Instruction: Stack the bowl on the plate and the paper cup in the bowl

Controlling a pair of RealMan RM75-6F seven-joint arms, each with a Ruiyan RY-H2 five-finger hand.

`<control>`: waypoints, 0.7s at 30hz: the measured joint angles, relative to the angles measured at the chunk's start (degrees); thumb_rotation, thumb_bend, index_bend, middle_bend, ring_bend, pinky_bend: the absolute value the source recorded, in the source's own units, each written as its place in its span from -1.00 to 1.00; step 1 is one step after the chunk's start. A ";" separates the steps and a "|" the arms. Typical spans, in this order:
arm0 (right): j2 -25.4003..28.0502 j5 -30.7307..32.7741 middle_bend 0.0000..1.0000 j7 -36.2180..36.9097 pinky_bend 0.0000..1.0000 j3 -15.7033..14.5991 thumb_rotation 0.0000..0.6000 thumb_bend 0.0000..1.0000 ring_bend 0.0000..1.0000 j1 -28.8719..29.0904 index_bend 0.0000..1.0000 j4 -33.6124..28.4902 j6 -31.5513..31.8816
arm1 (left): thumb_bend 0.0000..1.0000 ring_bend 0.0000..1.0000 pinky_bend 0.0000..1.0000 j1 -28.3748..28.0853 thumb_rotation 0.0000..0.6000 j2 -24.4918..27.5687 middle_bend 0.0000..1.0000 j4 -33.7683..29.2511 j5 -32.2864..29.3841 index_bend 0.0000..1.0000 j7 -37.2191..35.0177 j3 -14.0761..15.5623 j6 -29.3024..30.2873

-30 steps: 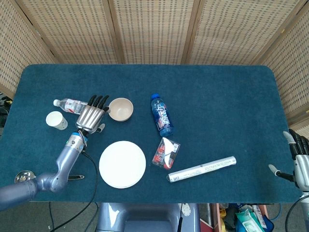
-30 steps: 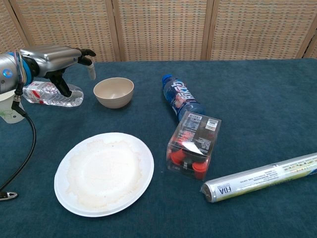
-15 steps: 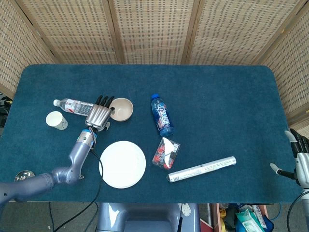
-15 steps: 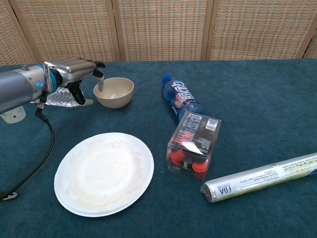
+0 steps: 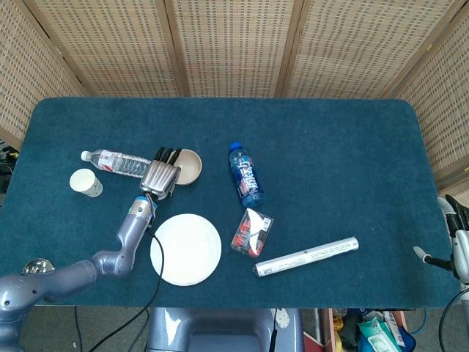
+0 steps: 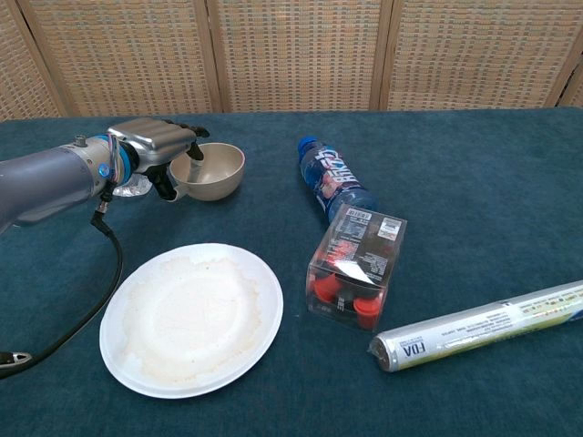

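The beige bowl (image 5: 189, 166) (image 6: 215, 170) stands upright on the blue table, above the white plate (image 5: 185, 248) (image 6: 191, 317). My left hand (image 5: 163, 174) (image 6: 157, 146) is at the bowl's left rim. Its fingers stay stretched out over the rim and its index finger dips inside the bowl, with no closed grip showing. The paper cup (image 5: 86, 182) stands alone at the far left, seen only in the head view. My right hand (image 5: 458, 240) hangs off the table's right edge, holding nothing, fingers apart.
A clear water bottle (image 5: 116, 161) lies behind my left hand. A blue drink bottle (image 5: 246, 174) (image 6: 334, 186), a clear box of red items (image 5: 252, 232) (image 6: 357, 266) and a foil-wrapped roll (image 5: 306, 257) (image 6: 483, 326) lie right of the plate. A cable (image 6: 100, 273) trails from my left arm.
My left hand has moved right, from beside the water bottle to the bowl's left rim, and its index finger now reaches into the bowl. My right hand has slid further towards the frame's edge.
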 measured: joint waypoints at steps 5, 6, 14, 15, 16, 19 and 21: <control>0.01 -0.08 -1.00 0.38 -1.00 0.07 1.00 -0.72 -1.00 -0.15 -0.98 0.11 0.27 | -0.10 -1.00 -0.93 -0.03 1.00 -1.72 -1.00 2.63 1.74 0.30 -1.57 0.89 0.17; 0.04 -0.14 -1.00 0.35 -1.00 0.06 1.00 -0.72 -1.00 -0.16 -0.98 0.04 0.33 | -0.10 -1.00 -0.93 0.02 1.00 -1.76 -0.99 2.72 2.02 0.32 -1.78 0.97 0.30; 0.21 -0.98 -1.00 -0.23 -1.00 -0.04 1.00 -0.72 -1.00 -0.43 -0.98 -0.70 1.50 | -0.10 -1.00 -0.92 1.35 1.00 1.14 -0.98 -0.97 5.37 0.35 -3.95 1.23 3.46; 0.25 -1.11 -1.00 -0.32 -1.00 -0.06 1.00 -0.72 -1.00 -0.49 -0.98 -0.85 1.70 | -0.10 -1.00 -0.92 1.53 1.00 1.73 -0.98 -1.75 5.66 0.35 -4.07 1.22 3.87; 0.28 -1.21 -1.00 -0.39 -1.00 -0.08 1.00 -0.72 -1.00 -0.53 -0.98 -0.94 1.85 | -0.10 -1.00 -0.92 1.80 1.00 2.53 -0.98 -2.90 6.07 0.35 -4.27 1.19 4.46; 0.33 -1.43 -1.00 -0.62 -1.00 -0.13 1.00 -0.72 -1.00 -0.62 -0.98 -1.15 2.12 | -0.10 -1.00 -0.92 2.62 1.00 4.49 -0.98 -5.92 7.14 0.35 -4.99 1.17 5.94; 0.34 -1.49 -1.00 -0.88 -1.00 -0.15 1.00 -0.72 -1.00 -0.64 -0.98 -1.27 2.20 | -0.10 -1.00 -0.92 3.31 1.00 5.87 -0.98 -8.05 8.11 0.35 -5.62 1.33 7.00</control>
